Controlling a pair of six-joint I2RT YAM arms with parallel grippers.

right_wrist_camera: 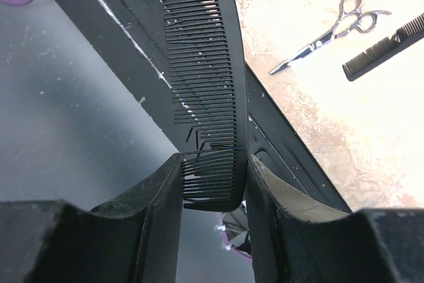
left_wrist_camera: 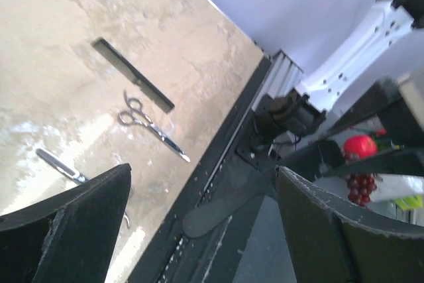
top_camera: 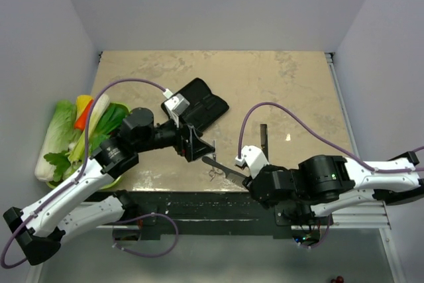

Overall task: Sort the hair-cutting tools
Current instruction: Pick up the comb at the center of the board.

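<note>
While pinching a comb (right_wrist_camera: 209,91) in the right gripper (right_wrist_camera: 213,164), holds the left gripper (left_wrist_camera: 203,173) wide open, facing the comb's handle at its fingertips

- We see one slim black comb (right_wrist_camera: 209,77) raised off the bench, its end pinched in the right gripper (right_wrist_camera: 213,162), hanging above the near edge
- The other black comb (left_wrist_camera: 132,75) lies flat, further in
- Beside it we find silver scissors (left_wrist_camera: 154,128), closed, nearer that edge
- We glimpse the second scissors (left_wrist_camera: 61,166), partly hidden

Bright, even light throughout, pale glare on the table (left_wrist_camera: 41,127), wrist views soft up close.
</note>
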